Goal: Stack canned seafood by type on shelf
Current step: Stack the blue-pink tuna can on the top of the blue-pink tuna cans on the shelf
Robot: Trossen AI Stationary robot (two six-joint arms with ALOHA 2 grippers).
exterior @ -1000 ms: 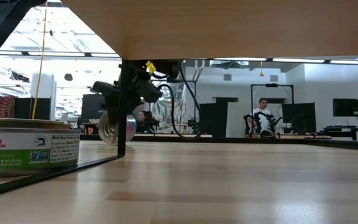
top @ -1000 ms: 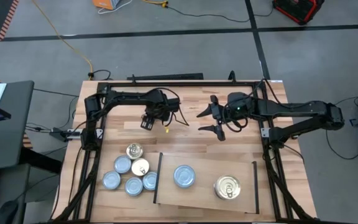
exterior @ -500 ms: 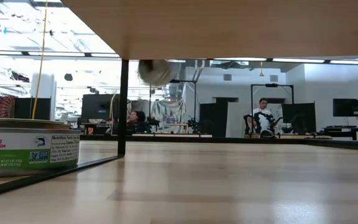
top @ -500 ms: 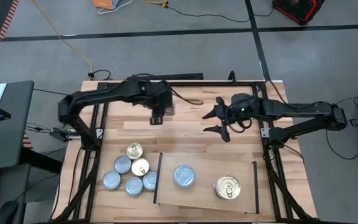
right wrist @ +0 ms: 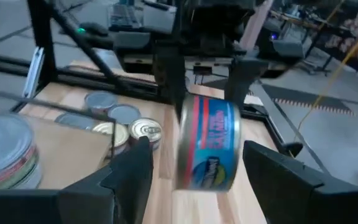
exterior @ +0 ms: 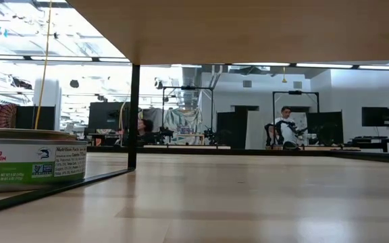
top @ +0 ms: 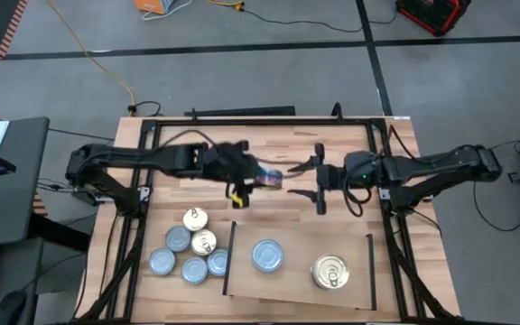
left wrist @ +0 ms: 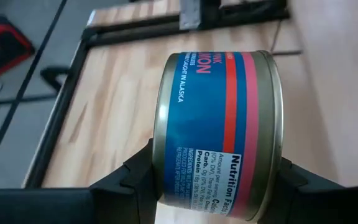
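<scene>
Left gripper [top: 262, 178] mid-table, fingers clamped on blue-and-red salmon tin [left wrist: 219, 134], tin on edge, presented toward right gripper [top: 317, 183]. Right fingers spread wide either side, not touching: likely handover. Shelf [top: 296, 287] nearer front, carrying silvery-blue tin [top: 267, 255] and gold tin [top: 330, 272].

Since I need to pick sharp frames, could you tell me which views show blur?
Right wrist view: the held tin is smeared by motion; high view: the left tool is slightly smeared; left wrist view: the tin is crisp; low view: sharp.
</scene>
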